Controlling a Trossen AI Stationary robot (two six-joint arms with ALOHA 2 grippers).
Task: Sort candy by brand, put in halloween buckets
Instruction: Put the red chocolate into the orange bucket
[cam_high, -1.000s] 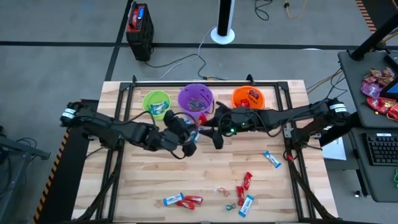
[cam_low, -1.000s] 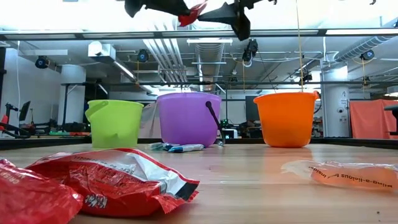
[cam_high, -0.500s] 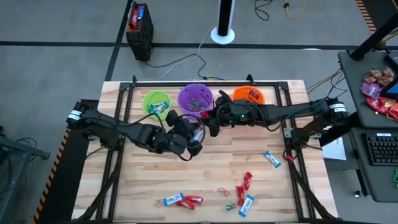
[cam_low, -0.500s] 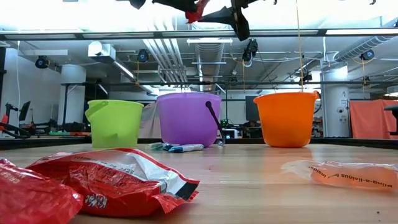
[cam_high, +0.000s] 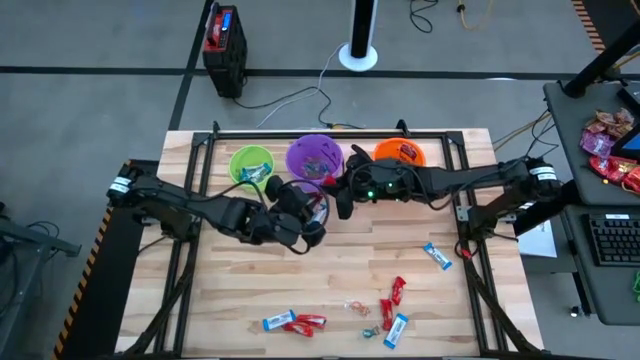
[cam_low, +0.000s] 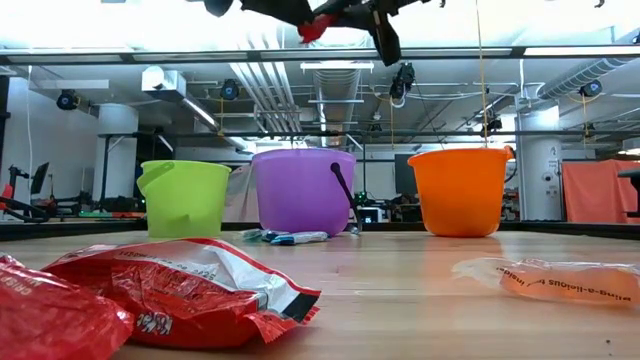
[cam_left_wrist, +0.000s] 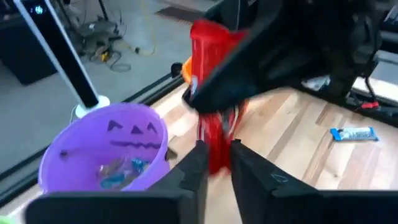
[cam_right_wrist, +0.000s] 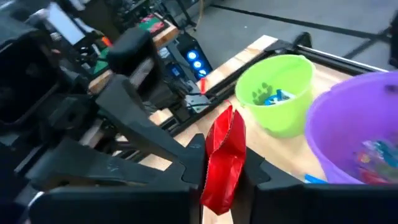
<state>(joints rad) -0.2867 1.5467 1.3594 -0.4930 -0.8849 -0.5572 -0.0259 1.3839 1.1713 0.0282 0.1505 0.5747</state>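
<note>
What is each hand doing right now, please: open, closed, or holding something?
Left hand: fingers around the red candy, close together; cannot tell whether they grip it.
Right hand: closed on the red candy.

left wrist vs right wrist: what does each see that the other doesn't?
Left wrist only: a blue-and-white candy lying on the table, and the purple bucket's jack-o'-lantern face. Right wrist only: the lime green bucket with a blue wrapper inside. Both: the red candy pinched between both grippers' jaws, and the purple bucket holding blue wrappers.
</note>
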